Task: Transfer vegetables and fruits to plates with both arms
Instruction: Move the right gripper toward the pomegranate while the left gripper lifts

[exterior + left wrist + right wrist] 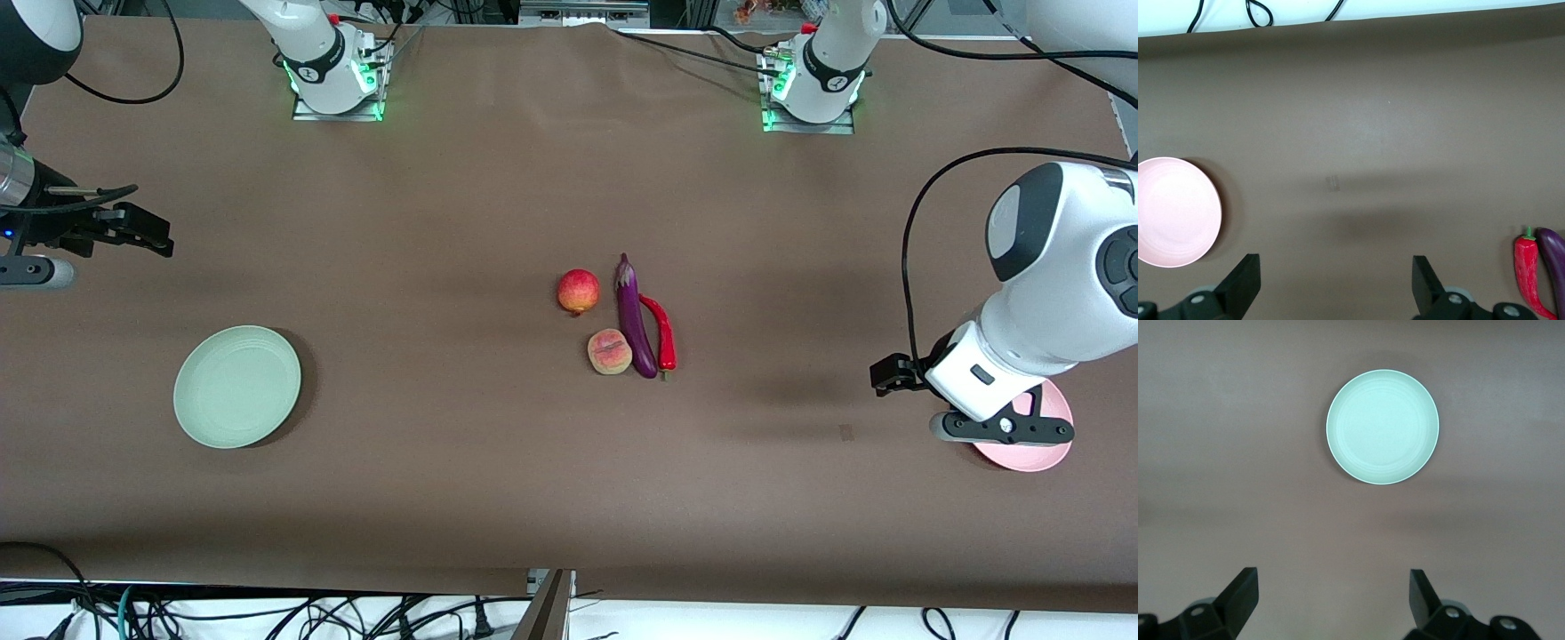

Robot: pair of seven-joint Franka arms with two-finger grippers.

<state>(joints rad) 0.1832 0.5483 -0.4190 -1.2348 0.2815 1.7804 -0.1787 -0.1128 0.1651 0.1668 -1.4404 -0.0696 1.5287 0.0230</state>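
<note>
Mid-table, the apple (578, 291) and peach (609, 351) lie beside the purple eggplant (636, 318), the red chili (661, 332) along it. Both plates are bare. The left gripper (1335, 283) hovers, beside the pink plate (1053, 449), fingers spread and empty; the right gripper (1331, 600), likewise spread, hangs near the green plate (236, 386).

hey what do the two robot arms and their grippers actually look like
Both arms are glossy white with black joint bands and black cables, on metal base plates lit green. The left gripper and right gripper each have two black, wedge-shaped fingers. Red buttons sit near both bases.
</note>
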